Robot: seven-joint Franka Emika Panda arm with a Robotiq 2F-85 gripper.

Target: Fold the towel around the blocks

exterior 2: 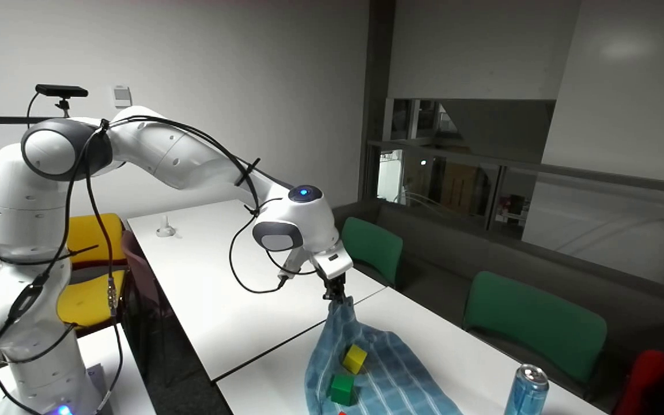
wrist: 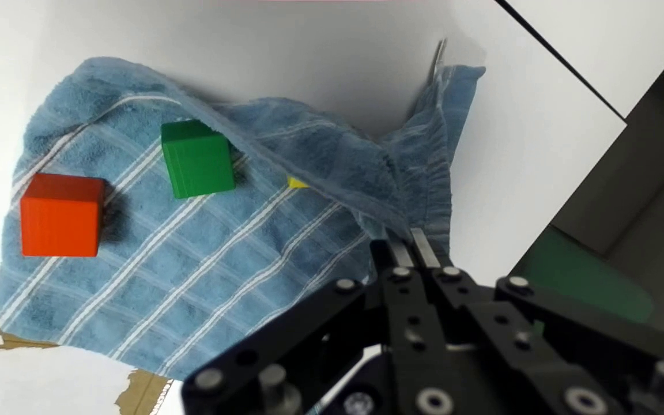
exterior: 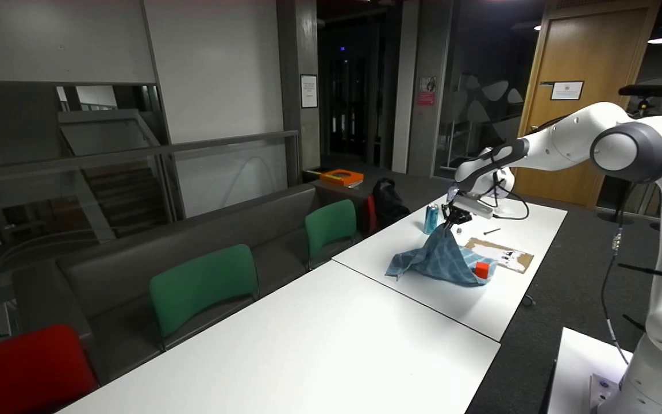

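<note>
the gripper [wrist: 410, 243] pinches the towel [wrist: 222, 230] by one edge; overpulling could tip the red block [wrist: 60, 222] off the towel's opposite end.

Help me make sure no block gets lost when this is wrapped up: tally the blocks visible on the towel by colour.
Red block: 1
Green block: 1
Yellow block: 1
Total: 3 visible

White-striped blue towel [wrist: 217, 242], red, green and yellow blocks [wrist: 200, 164]
</note>
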